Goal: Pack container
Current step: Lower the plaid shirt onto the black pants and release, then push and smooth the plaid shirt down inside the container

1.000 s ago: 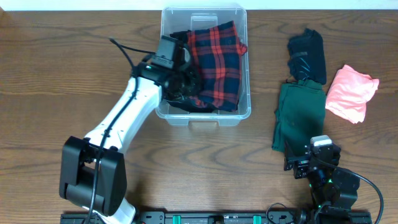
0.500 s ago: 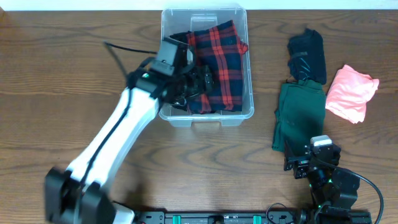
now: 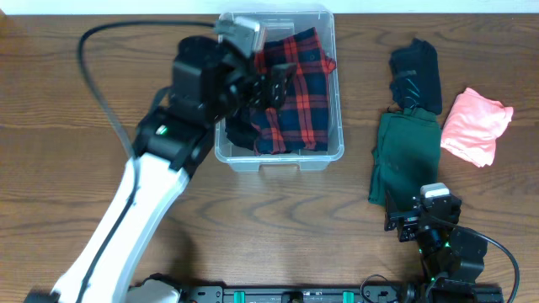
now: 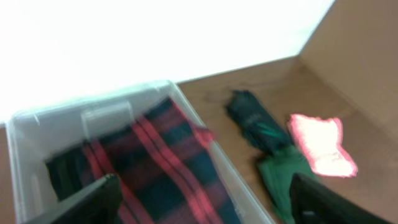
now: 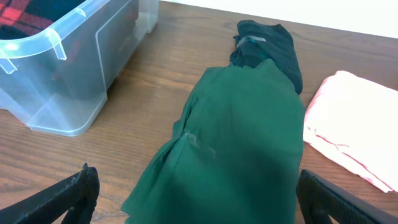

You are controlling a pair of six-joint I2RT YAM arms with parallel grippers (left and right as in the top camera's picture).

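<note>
The clear plastic container (image 3: 338,101) stands at the back middle of the table. A red and navy plaid garment (image 3: 296,84) fills its right side, with a dark garment (image 3: 239,135) bunched at its left. My left gripper (image 3: 271,86) hangs open above the container's middle, holding nothing. In the blurred left wrist view the left gripper (image 4: 202,208) frames the plaid garment (image 4: 165,168) inside the container (image 4: 37,115). My right gripper (image 3: 421,217) rests open at the near right. In the right wrist view the right gripper (image 5: 199,199) spans the near end of a green garment (image 5: 242,137).
On the table right of the container lie the green garment (image 3: 404,156), a black garment (image 3: 417,71) behind it, and a pink garment (image 3: 476,126) farthest right. The container's near corner (image 5: 68,81) shows at the left of the right wrist view.
My left gripper has opened, let go of the dark garment inside the container, and risen above it. The right arm has not moved.
</note>
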